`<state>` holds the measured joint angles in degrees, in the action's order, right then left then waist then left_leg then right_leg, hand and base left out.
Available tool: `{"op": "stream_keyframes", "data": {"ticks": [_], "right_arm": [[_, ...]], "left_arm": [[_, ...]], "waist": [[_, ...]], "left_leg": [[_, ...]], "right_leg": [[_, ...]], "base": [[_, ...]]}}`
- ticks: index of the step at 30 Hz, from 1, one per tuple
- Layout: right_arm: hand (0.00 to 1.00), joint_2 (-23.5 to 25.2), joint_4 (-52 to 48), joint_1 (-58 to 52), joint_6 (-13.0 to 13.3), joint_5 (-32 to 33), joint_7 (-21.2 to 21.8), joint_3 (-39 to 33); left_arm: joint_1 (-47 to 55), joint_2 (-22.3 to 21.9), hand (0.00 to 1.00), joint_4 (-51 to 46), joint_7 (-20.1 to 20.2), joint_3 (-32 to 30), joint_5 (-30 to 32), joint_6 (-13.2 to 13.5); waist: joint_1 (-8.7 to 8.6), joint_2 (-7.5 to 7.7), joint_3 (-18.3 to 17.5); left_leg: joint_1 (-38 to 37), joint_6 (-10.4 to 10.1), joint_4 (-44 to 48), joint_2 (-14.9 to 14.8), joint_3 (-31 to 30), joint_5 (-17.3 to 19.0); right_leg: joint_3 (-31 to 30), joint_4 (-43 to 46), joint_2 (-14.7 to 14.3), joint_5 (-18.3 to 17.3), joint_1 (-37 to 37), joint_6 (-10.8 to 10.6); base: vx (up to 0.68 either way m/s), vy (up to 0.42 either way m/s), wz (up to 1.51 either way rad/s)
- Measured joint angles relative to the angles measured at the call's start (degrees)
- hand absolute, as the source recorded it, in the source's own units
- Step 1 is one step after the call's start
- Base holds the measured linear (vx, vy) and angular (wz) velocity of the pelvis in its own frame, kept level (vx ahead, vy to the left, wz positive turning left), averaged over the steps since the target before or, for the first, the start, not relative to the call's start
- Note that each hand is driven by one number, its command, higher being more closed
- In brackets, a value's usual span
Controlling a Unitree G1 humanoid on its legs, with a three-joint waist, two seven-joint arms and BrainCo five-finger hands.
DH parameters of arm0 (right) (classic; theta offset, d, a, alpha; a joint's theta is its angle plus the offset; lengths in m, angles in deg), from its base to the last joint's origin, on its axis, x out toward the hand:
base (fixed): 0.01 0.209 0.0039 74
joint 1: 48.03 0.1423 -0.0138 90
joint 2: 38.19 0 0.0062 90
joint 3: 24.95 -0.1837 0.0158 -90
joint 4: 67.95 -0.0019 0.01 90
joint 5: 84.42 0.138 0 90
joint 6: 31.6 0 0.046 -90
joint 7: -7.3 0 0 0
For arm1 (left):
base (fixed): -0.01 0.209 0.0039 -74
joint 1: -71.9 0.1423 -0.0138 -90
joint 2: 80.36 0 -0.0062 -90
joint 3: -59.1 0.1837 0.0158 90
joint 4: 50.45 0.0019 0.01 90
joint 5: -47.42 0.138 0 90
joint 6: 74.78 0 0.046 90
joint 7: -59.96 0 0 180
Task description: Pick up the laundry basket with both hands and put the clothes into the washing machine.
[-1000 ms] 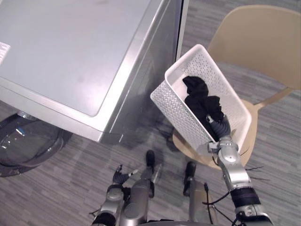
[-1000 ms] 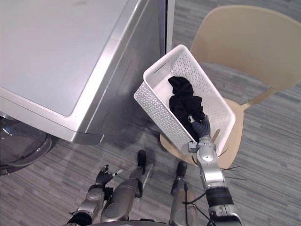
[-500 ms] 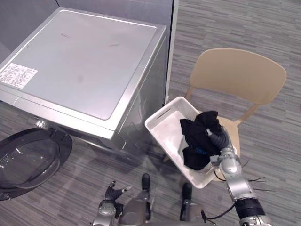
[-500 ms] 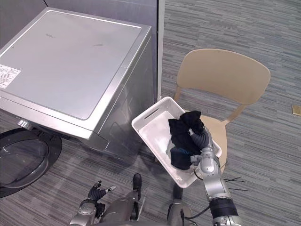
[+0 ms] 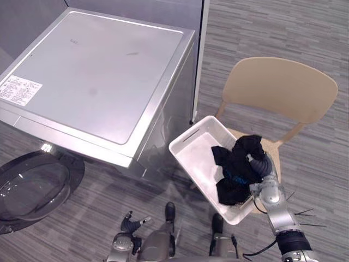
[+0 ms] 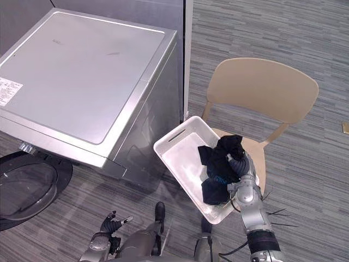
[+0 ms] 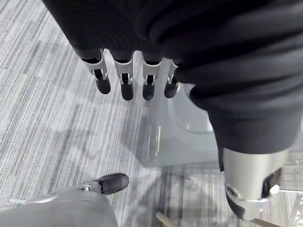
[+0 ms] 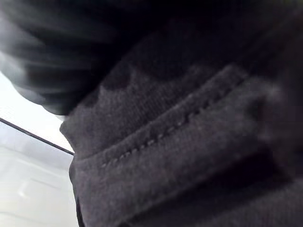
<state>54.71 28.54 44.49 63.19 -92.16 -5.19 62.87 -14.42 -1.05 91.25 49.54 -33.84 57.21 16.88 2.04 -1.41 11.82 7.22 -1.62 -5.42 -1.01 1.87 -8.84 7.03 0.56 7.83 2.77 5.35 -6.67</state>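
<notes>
Left eye view: the white perforated plastic laundry basket (image 5: 197, 161) is tilted over the seat of the beige chair (image 5: 283, 90), beside the silver front-loading washing machine (image 5: 98, 82). Black clothes (image 5: 235, 172) lie inside, partly covering the right hand (image 5: 258, 164), which grips them. The left hand (image 5: 131, 222) hangs low, well apart. Left wrist view: fingers (image 7: 125, 82) relaxed, holding nothing. Right wrist view: black stitched fabric, probably those clothes.
</notes>
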Motion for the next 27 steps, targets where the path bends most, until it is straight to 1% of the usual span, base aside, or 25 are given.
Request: {"op": "stream_keyframes", "data": {"ticks": [2,4,5,6,7,8,9,10,11,12,13,14,15,16,17,18,19,20,21,22,23,24,25,26,27], "right_arm": [[1.0,2.07,-3.73,-0.02,1.7,3.21,1.37,0.61],[1.0,4.82,-6.49,0.89,3.87,7.23,2.78,2.5],[1.0,5.56,-7.2,0.69,4.01,8.01,2.82,2.59],[1.0,6.66,-8.3,0.01,4.06,9.59,2.88,2.57],[1.0,7.17,-9.25,-0.49,4.05,10.9,2.99,2.46],[1.0,7.45,-10.15,-0.99,4.06,11.6,2.94,2.48],[1.0,8.07,-12.01,-1.79,4.27,11.94,2.93,2.3],[1.0,8.38,-13.19,-2.29,4.78,12.3,2.98,2.38],[1.0,9.01,-15.85,-3.03,5.78,12.96,3.28,2.93],[1.0,9.64,-18.59,-2.91,6.36,13.12,3.91,3.86],[1.0,9.73,-19.85,-2.88,6.82,13.23,3.98,4.44],[1.0,9.79,-21.59,-2.29,8.03,13.46,3.88,5.51],[1.0,9.83,-21.77,-1.98,8.42,13.59,3.86,5.69],[1.0,9.65,-21.78,-1.44,8.46,14.04,3.72,6.18],[1.0,9.45,-21.78,-1.5,8.47,14.35,3.61,6.77],[1.0,9.35,-21.78,-1.51,8.48,14.43,3.64,6.81],[1.0,7.84,-21.75,-1.82,8.49,14.57,3.61,6.56],[1.0,6.79,-21.49,-1.96,8.49,14.67,3.46,6.29],[1.0,5.17,-20.5,-1.32,8.43,14.94,3.38,5.56],[1.0,4.07,-18.98,0.19,8.42,14.95,3.64,5.16],[1.0,3.72,-18.95,0.43,8.39,14.96,3.81,4.79],[1.0,3.0,-18.99,0.7,8.47,15.01,3.89,4.17],[1.0,1.86,-18.98,1.09,8.49,15.0,4.22,4.29],[1.0,1.38,-18.91,1.27,8.48,15.0,4.61,4.39],[1.0,0.96,-18.53,1.49,8.46,14.97,5.56,4.56]], "left_arm": [[0.03,0.13,0.0,-0.25,0.18,-0.11,-0.05,0.0],[-0.13,0.87,0.0,-0.65,0.31,-0.28,-0.1,0.02],[-0.37,1.0,0.0,-0.7,0.35,-0.46,-0.15,0.02],[-0.23,0.87,0.0,-1.76,0.39,-1.33,-0.19,0.0],[-0.37,0.62,0.0,-1.93,0.35,-2.56,-0.2,0.24],[-0.39,0.68,0.0,-1.96,0.36,-2.96,-0.22,0.33],[-0.13,0.67,0.0,-3.09,0.33,-4.1,-0.28,0.64],[-0.02,0.56,0.0,-3.44,0.27,-4.57,-0.52,0.66],[0.75,0.52,0.0,-5.31,0.25,-5.4,-0.74,0.76],[1.68,0.25,0.0,-7.42,0.16,-6.36,-0.76,0.86],[1.97,0.06,0.0,-8.22,0.01,-6.68,-0.83,0.87],[2.67,-0.8,0.0,-9.71,-1.04,-6.77,-2.29,1.15],[2.89,-1.3,0.0,-10.33,-1.19,-6.74,-2.86,1.18],[4.13,-2.83,0.0,-12.46,-1.25,-6.52,-4.28,1.31],[6.15,-4.51,0.0,-16.31,-1.66,-5.06,-5.75,1.51],[6.57,-4.81,0.0,-17.21,-1.79,-4.37,-5.89,1.51],[6.99,-5.82,0.0,-19.56,-1.9,-1.55,-7.01,1.48],[6.92,-6.17,0.0,-20.75,-1.79,0.03,-7.1,1.49],[6.15,-6.27,0.0,-24.27,-1.51,2.42,-7.45,1.49],[6.36,-6.11,0.0,-29.18,-1.09,3.64,-7.42,1.86],[6.32,-5.83,0.0,-31.1,-0.83,4.42,-7.35,2.35],[6.32,-5.11,0.0,-34.95,-0.72,5.89,-7.17,3.57],[6.3,-4.51,0.0,-38.75,-0.76,6.38,-6.91,4.67],[6.11,-4.22,0.0,-40.55,-0.79,6.49,-6.92,5.28],[5.64,-3.54,0.0,-43.33,-0.77,6.98,-6.95,6.85]], "waist": [[0.3,0.53,-0.2],[0.19,1.66,0.01],[0.04,2.03,0.16],[-0.1,2.55,0.33],[-0.01,2.29,0.49],[-0.1,2.22,0.55],[0.17,2.31,0.56],[0.23,2.32,0.56],[0.81,2.72,0.35],[1.4,2.92,0.23],[2.14,2.95,0.2],[3.15,2.89,0.19],[3.53,2.87,0.19],[3.69,2.31,-0.06],[3.64,1.6,-0.4],[3.53,1.4,-0.39],[2.95,-1.0,-0.05],[2.5,-1.89,0.06],[1.89,-1.67,0.45],[1.92,-0.39,1.09],[1.65,-0.25,1.03],[1.44,-0.25,0.92],[1.59,-0.28,0.84],[1.57,-0.85,0.51],[1.48,-1.6,0.11]], "left_leg": [[-0.05,0.15,0.01,-0.53,1.56,0.18],[1.85,0.04,1.77,-0.64,3.33,1.3],[3.11,0.2,3.72,-0.45,3.33,2.08],[5.33,1.25,7.93,-0.92,3.17,3.45],[6.83,2.67,10.09,-1.74,3.06,4.63],[7.4,2.83,11.12,-1.76,2.34,4.74],[7.92,2.83,12.8,-1.59,0.57,4.75],[8.25,2.83,13.51,-1.45,-0.47,4.75],[9.44,2.8,14.88,-1.0,-2.27,4.73],[11.29,2.7,16.67,-0.82,-3.26,4.69],[12.28,2.63,17.63,-0.84,-3.54,4.64],[14.71,1.7,19.53,-1.08,-4.45,3.98],[15.52,1.05,19.83,-1.24,-4.93,3.49],[16.91,-0.87,19.5,-2.01,-6.1,1.83],[18.44,-0.27,17.47,-3.25,-8.14,-0.51],[18.7,0.41,16.75,-3.48,-8.77,-1.02],[18.85,1.04,12.79,-5.06,-10.72,-0.76],[18.39,2.08,10.09,-5.97,-10.64,1.13],[18.1,2.37,7.71,-6.58,-8.04,7.2],[17.58,1.42,10.54,-5.42,-4.54,6.26],[17.57,1.31,13.19,-4.36,-3.51,6.14],[16.59,1.11,17.8,-2.72,-2.51,6.2],[14.54,1.12,21.89,-1.95,-1.48,6.57],[13.34,1.02,23.89,-1.91,-1.22,6.94],[9.91,-0.05,26.05,-2.16,-0.95,8.7]], "right_leg": [[-1.62,0.73,-0.24,0.01,1.53,0.03],[-3.61,4.35,-0.34,-0.59,4.94,0.36],[-3.73,5.49,-0.14,-0.87,5.83,0.37],[-4.02,6.04,0.15,-0.89,6.27,0.21],[-4.66,12.45,0.13,-4.13,7.86,0.35],[-5.22,19.44,0.15,-7.81,9.45,1.43],[-6.33,30.95,0.28,-12.62,10.49,0.96],[-6.97,35.35,0.26,-14.06,10.15,0.4],[-9.01,41.72,0.26,-16.19,8.75,-0.59],[-11.38,44.66,0.19,-17.33,7.21,-1.33],[-12.68,44.91,0.16,-17.44,6.05,-1.45],[-14.43,41.19,-0.18,-21.07,3.04,-1.35],[-14.15,38.87,-0.91,-23.45,2.02,-0.33],[-11.95,35.21,-1.64,-27.06,0.79,1.22],[-9.06,32.41,-3.29,-30.59,0.98,2.95],[-8.44,31.86,-3.74,-31.16,1.05,3.29],[-5.26,31.53,-6.46,-30.86,1.37,4.77],[-3.28,31.21,-7.29,-30.13,1.58,5.8],[0.12,30.09,-6.42,-28.35,1.94,7.65],[2.47,29.87,-4.6,-27.0,2.32,8.88],[3.92,29.27,-3.77,-26.2,2.27,9.19],[5.75,27.56,-2.48,-24.36,2.39,9.53],[7.05,25.46,-1.87,-22.13,2.97,9.99],[7.7,24.23,-1.78,-21.07,3.16,10.15],[9.01,22.08,-1.69,-19.24,3.1,10.33]], "base": [[-0.02,-0.008,-0.41],[-0.05,-0.014,-0.44],[-0.08,0.012,-0.11],[-0.11,-0.014,0.11],[-0.09,-0.019,0.29],[-0.08,-0.104,0.6],[-0.03,-0.072,0.68],[-0.09,-0.19,0.86],[-0.13,-0.21,0.78],[-0.17,-0.257,0.64],[-0.22,-0.239,0.39],[-0.21,-0.208,0.18],[-0.3,-0.289,0.26],[-0.45,-0.387,0.31],[-0.48,-0.389,0.33],[-0.52,-0.393,0.64],[-0.27,-0.196,0.79],[-0.42,-0.255,1.36],[-0.41,-0.206,1.32],[-0.45,-0.249,1.29],[-0.32,-0.208,1.12],[-0.28,-0.174,0.98],[-0.29,-0.143,0.85],[-0.29,-0.07,0.64],[-0.26,-0.021,0.63]]}}
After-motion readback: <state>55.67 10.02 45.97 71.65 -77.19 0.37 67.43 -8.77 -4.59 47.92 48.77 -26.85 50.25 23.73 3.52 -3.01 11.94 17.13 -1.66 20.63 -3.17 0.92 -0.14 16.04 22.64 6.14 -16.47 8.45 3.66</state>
